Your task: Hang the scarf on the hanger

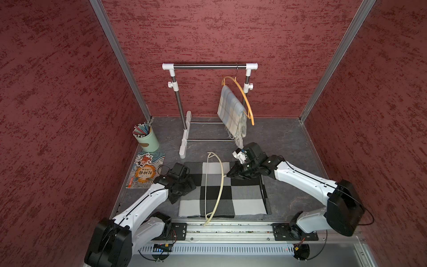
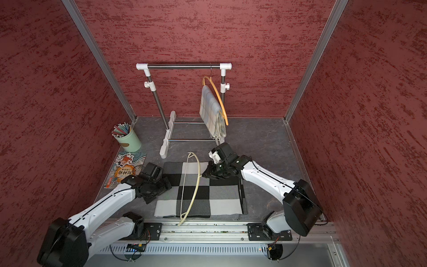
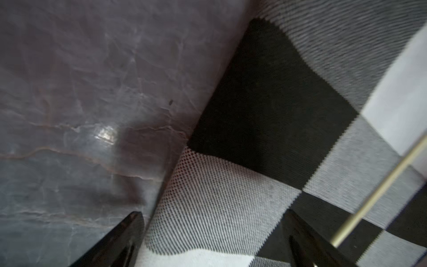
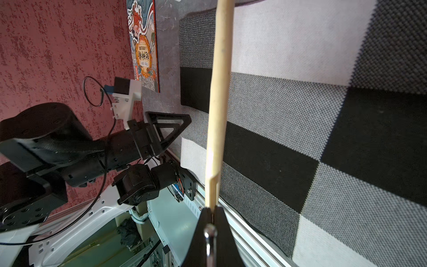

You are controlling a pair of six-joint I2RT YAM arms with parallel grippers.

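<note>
Right tool (image 1: 229,175) clamped on the cream hanger (image 4: 219,104); checked scarf (image 1: 242,198) flat on the bench (image 1: 288,143).

The black, grey and white scarf lies spread near the front edge of the bench. The hanger stretches across it from back to front, its front end reaching past the scarf's edge. The right tool grips the hanger's curved top at the hook, jaws together on it. The left tool (image 1: 182,190) sits at the scarf's left edge with its fingers wide apart, holding nothing. Behind stands a clothes rack (image 1: 208,67) with an orange hanger (image 1: 242,92) carrying a pale plaid scarf (image 1: 231,106). A pen cup (image 1: 149,141) and a picture book (image 1: 145,171) lie at the left.
</note>
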